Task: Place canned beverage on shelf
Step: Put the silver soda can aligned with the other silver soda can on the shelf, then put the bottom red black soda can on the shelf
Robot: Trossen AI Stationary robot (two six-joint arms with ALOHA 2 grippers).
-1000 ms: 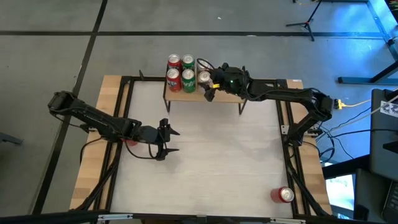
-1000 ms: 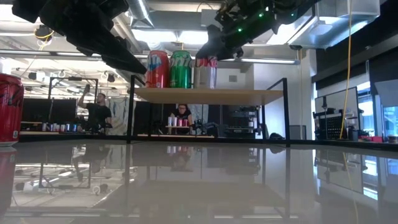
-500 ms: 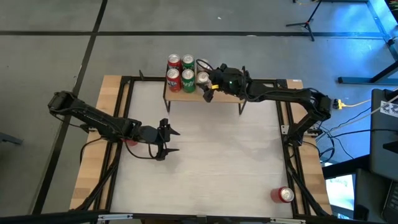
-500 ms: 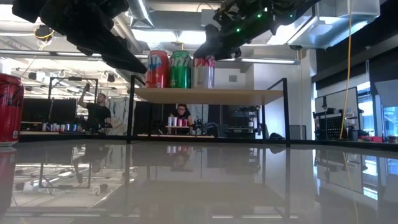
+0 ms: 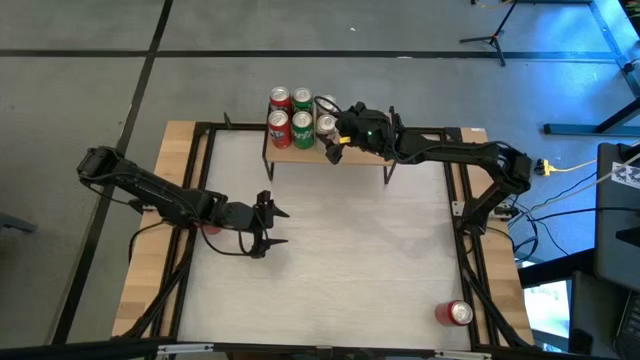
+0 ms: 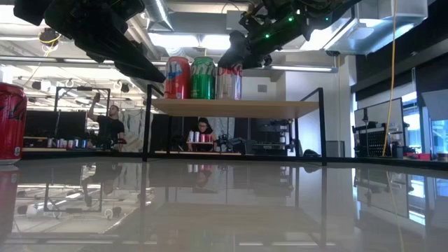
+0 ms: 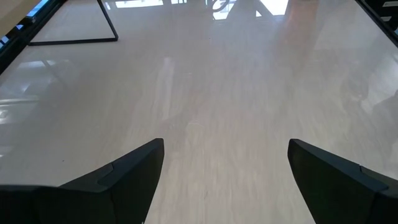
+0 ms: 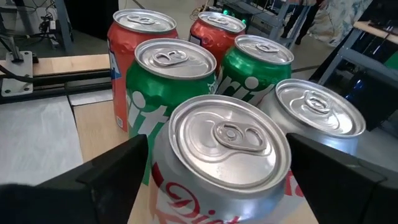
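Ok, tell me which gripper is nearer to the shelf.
The right. The right gripper hangs over the shelf, jaws open around a silver can. The left gripper hovers open over the tabletop's left side, well short of it.

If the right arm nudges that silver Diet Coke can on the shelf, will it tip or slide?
The silver Diet Coke can stands upright on its flat base, so it would probably slide first. It is tall and narrow, so a high push may tip it. Packed against the green cans, it would likely shove them too.
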